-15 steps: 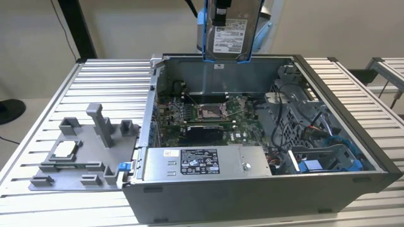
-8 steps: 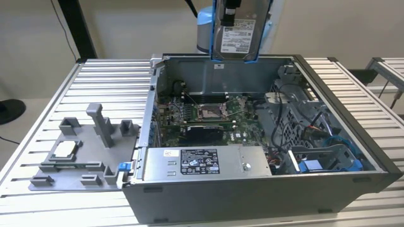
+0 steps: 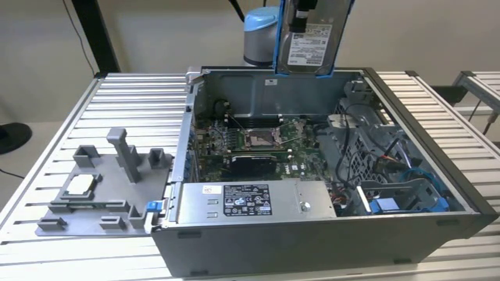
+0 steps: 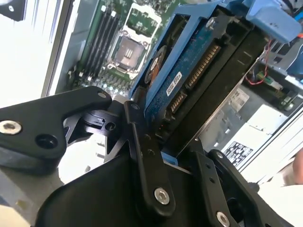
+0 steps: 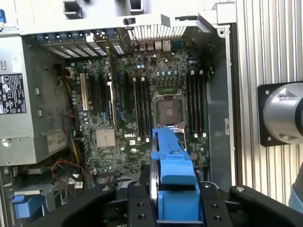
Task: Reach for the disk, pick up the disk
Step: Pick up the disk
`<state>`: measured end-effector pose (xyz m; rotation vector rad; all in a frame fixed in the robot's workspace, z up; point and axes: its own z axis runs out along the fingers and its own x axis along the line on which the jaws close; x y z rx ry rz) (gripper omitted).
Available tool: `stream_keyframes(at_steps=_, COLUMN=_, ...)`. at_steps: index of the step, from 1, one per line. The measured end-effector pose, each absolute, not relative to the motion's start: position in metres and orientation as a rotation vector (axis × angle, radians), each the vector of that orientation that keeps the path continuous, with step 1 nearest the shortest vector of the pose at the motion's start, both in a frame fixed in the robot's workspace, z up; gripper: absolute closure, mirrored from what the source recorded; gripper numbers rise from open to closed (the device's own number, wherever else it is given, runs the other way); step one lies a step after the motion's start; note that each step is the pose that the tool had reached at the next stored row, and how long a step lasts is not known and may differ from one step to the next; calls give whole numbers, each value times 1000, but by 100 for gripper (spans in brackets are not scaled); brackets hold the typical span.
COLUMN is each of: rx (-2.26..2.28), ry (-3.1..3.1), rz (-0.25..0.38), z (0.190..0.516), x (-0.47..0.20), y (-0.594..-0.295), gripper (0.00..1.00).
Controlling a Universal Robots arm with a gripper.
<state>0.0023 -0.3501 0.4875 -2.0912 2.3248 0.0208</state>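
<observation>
The disk (image 3: 307, 48), silver-grey with a white label and a blue frame, hangs upright high above the back wall of the open computer case (image 3: 437, 170). My gripper (image 3: 300, 16) is shut on its upper end. In the second wrist view the disk (image 4: 194, 75) shows its blue circuit-board side and connector, clamped between my black fingers (image 4: 144, 156). In the first wrist view the disk's blue frame edge (image 5: 171, 158) sticks out from my gripper (image 5: 174, 204), high over the motherboard (image 5: 137, 109).
The case holds a motherboard (image 3: 258, 140), a grey power supply box (image 3: 250, 201) with a black-and-white label, cables and a blue drive bay (image 3: 406, 199). A grey fixture (image 3: 93, 193) with a small square chip (image 3: 81, 184) lies on the slatted table (image 3: 133, 99) at the exterior view's left.
</observation>
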Motion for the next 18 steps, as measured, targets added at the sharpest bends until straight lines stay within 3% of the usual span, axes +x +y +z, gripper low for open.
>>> stream_keyframes(at_steps=18, rx=-2092, ry=2325, rz=21, z=488, x=70, y=-350, gripper=100)
